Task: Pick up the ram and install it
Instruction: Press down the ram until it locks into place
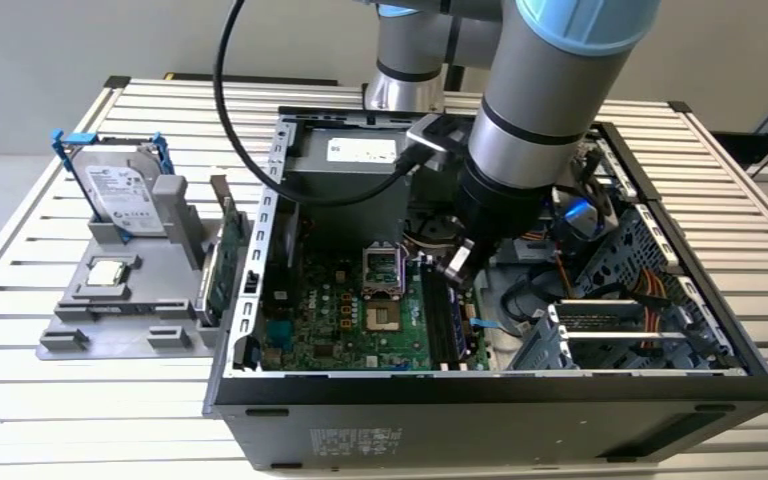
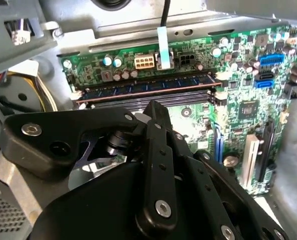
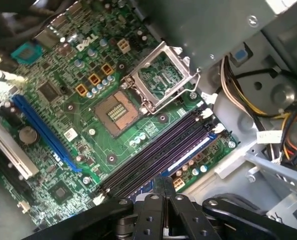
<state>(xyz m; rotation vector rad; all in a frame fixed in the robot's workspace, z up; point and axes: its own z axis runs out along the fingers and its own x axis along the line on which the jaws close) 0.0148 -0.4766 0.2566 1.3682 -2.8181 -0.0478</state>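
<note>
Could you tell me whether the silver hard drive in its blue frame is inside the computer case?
No, the silver hard drive stands outside the computer case, on a grey holder.

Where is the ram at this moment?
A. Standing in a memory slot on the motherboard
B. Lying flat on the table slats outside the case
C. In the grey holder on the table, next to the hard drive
A: in the second wrist view the ram stands on edge in a slot on the motherboard, inside the case, with the end effector close to it.
</note>
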